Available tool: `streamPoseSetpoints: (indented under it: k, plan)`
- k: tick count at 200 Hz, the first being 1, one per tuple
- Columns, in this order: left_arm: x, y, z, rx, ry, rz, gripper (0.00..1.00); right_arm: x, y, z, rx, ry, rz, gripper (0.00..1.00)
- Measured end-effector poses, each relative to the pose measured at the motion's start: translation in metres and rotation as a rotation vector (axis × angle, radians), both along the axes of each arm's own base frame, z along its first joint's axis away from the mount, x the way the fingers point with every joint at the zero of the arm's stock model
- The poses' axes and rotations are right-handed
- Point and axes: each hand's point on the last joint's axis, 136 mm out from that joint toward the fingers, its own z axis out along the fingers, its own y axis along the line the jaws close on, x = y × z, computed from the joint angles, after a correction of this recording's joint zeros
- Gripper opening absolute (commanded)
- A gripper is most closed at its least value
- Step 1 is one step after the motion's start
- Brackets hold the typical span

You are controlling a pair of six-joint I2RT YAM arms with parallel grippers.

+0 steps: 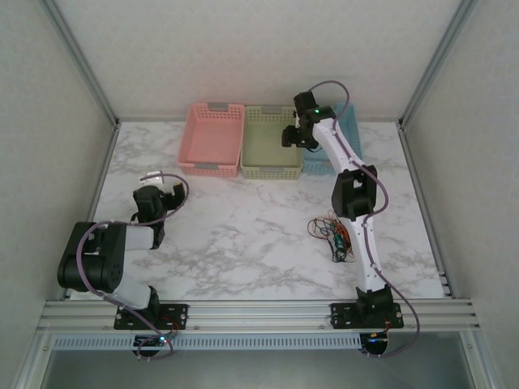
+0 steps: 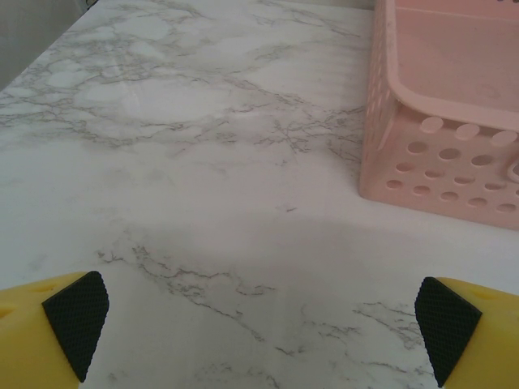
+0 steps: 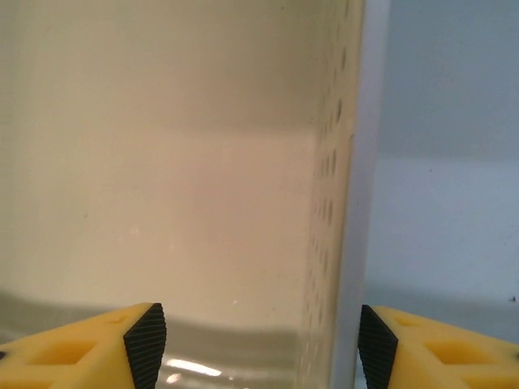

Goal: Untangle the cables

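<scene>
While both arms stand bolted at its near edge, the white marble-patterned table point(image 1: 243, 235) lies inside a booth of pale wall panels, with aluminium posts rising at the far corners. Three perforated baskets sit side by side along the far edge: a pink basket point(image 1: 212, 138), a pale green basket point(image 1: 272, 144) and a light blue basket point(image 1: 316, 168). The cables point(image 1: 332, 233), a small knot of black, red and green wires, rest on the table toward the near right corner, just beside the right arm's lower link and well apart from the baskets. The right gripper point(image 3: 258, 340) hangs over the green basket, close to the wall it shares with the blue one; its jaws are spread and nothing sits between them. The left gripper point(image 2: 259, 324) hovers low near the left edge, facing the pink basket, jaws spread wide and likewise holding nothing. Bare marble runs across the centre and the left half of the table.
</scene>
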Motion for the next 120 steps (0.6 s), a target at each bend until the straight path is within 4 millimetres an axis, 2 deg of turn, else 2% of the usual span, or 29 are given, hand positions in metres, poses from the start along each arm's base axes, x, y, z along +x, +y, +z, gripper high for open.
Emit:
streamPoseSetpoints:
  k: [17,43,61,80,93,101,120]
  plan:
    - [0.0,0.0,0.0,0.0,0.0,0.0,1.0,-0.008,-0.002,0.024,0.005,-0.026,0.01,0.67]
    - [0.0,0.0,0.0,0.0,0.0,0.0,1.0,-0.04,-0.014,0.088,0.022,-0.103,0.016,0.67]
    - [0.0,0.0,0.0,0.0,0.0,0.0,1.0,-0.081,-0.029,0.139,0.051,-0.193,0.014,0.67]
    - [0.0,0.001,0.0,-0.002,0.0,0.0,1.0,-0.131,-0.048,0.177,0.083,-0.293,0.006,0.68]
    - [0.0,0.001,0.0,-0.002,0.0,0.0,1.0,-0.161,-0.061,0.19,0.093,-0.354,-0.006,0.72]
    - [0.0,0.001,0.0,-0.002,0.0,0.0,1.0,-0.175,-0.068,0.191,0.094,-0.377,-0.014,0.72]
    - [0.0,0.001,0.0,-0.001,0.0,0.001,1.0,-0.198,-0.085,0.174,0.086,-0.383,-0.055,0.84]
